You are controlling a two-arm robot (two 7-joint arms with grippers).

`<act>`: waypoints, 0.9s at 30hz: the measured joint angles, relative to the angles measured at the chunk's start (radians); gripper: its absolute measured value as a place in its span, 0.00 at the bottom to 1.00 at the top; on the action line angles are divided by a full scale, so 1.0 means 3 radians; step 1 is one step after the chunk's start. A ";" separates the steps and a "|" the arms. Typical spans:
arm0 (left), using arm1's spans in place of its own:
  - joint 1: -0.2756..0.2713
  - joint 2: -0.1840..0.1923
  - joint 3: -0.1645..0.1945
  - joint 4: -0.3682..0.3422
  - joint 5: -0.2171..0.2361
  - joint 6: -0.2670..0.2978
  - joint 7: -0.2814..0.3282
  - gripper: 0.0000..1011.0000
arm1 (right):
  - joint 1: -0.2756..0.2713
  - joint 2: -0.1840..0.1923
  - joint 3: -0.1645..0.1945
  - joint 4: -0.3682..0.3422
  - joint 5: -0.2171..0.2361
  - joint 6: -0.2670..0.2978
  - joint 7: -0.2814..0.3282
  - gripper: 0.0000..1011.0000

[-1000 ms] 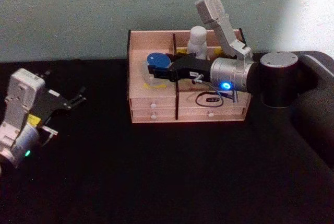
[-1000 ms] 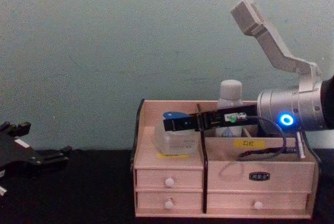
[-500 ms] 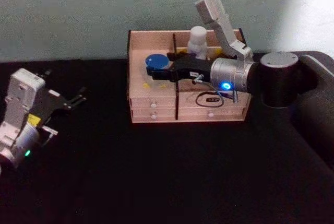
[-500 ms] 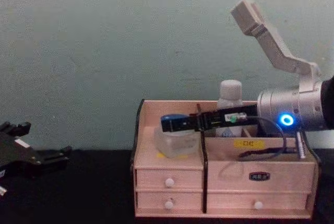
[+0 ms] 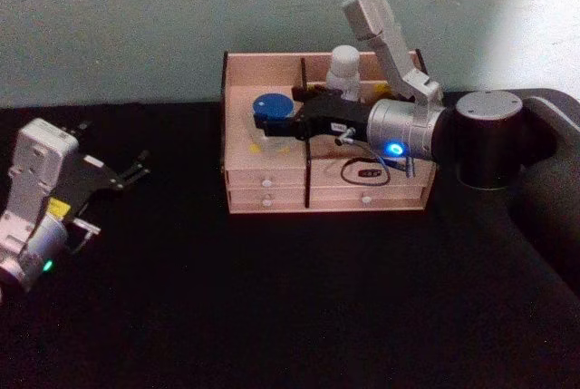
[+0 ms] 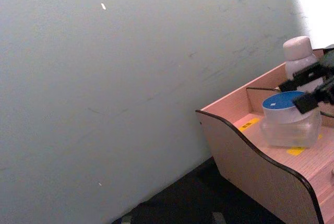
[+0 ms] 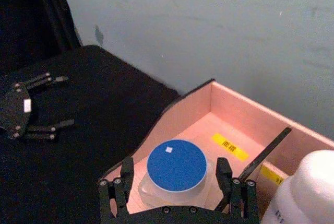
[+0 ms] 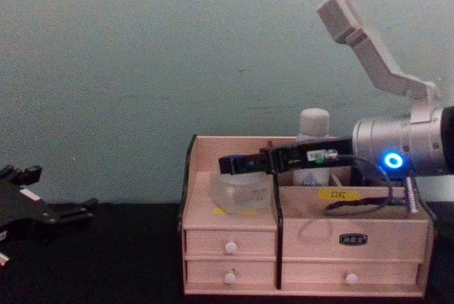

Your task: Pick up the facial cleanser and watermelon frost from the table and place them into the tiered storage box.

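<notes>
**Jar seated in left bay; right gripper straddles it with fingers spread**

The right gripper [image 7: 175, 185] reaches across the storage box [image 5: 272, 200] from the robot's right and ends over the left compartment. The jar [image 7: 176, 174] lies directly between its fingers [image 7: 224, 174], one finger on each side of the blue lid. In the right wrist view a narrow gap shows on both sides, so the fingers read as spread and not pressing the jar (judged from that view; the chest view cannot confirm it).

The jar stands upright on the floor of the left compartment, its long axis vertical. In the chest view the jar [image 8: 241, 192] sits just below the black finger bar.

The white bottle [image 5: 344, 70] stands upright in the rear compartment on the right of the divider, just beside the right arm.

The left gripper [image 5: 113, 178] rests open over the table [image 5: 272, 316], well apart from the box, and is idle.

Judgement: both items appear placed. The coming move turns on clearance; the gripper must lift or draw back towards the right without brushing the lid or the bottle.
</notes>
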 joint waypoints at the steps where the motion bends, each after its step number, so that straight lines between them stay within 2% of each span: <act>1: 0.0000 0.0000 0.0000 0.0000 0.0000 0.0000 0.0000 0.99 | 0.0000 0.0000 0.0000 0.0000 0.0000 0.0000 0.0000 0.99; 9: 0.0000 0.0000 0.0000 0.0000 0.0000 0.0000 0.0000 0.99 | -0.0277 0.0226 0.0124 -0.0548 0.0079 -0.0036 -0.0034 0.99; 10: 0.0000 0.0000 0.0000 0.0000 0.0000 0.0000 0.0000 0.99 | -0.0350 0.0302 0.0150 -0.0682 0.0114 -0.0027 -0.0023 0.99; 13: 0.0000 0.0000 0.0000 0.0000 0.0000 0.0000 0.0000 0.99 | -0.0471 0.0434 0.0181 -0.0879 0.0170 -0.0016 0.0017 0.99; 15: 0.0000 0.0000 0.0000 0.0000 0.0000 0.0000 0.0000 0.99 | -0.0646 0.0634 0.0229 -0.1115 0.0251 -0.0020 0.0079 0.99; 16: 0.0000 0.0000 0.0000 0.0000 0.0000 0.0000 0.0000 0.99 | -0.0646 0.0634 0.0229 -0.1115 0.0251 -0.0020 0.0079 0.99; 19: 0.0000 0.0000 0.0000 0.0000 0.0000 0.0000 0.0000 0.99 | -0.0880 0.0864 0.0317 -0.1348 0.0356 -0.0021 0.0090 0.99; 22: 0.0000 0.0000 0.0000 0.0000 0.0000 0.0000 0.0000 0.99 | -0.1050 0.1004 0.0402 -0.1486 0.0422 -0.0008 0.0010 0.99; 23: 0.0000 0.0000 0.0000 0.0000 0.0000 0.0000 0.0000 0.99 | -0.1195 0.1095 0.0479 -0.1593 0.0455 -0.0006 -0.0097 0.99; 26: 0.0000 0.0000 0.0000 0.0000 0.0000 0.0000 0.0000 0.99 | -0.1393 0.1195 0.0599 -0.1726 0.0501 -0.0013 -0.0277 0.99; 27: 0.0000 0.0000 0.0000 0.0000 0.0000 0.0000 0.0000 0.99 | -0.1535 0.1246 0.0698 -0.1809 0.0534 -0.0026 -0.0404 0.99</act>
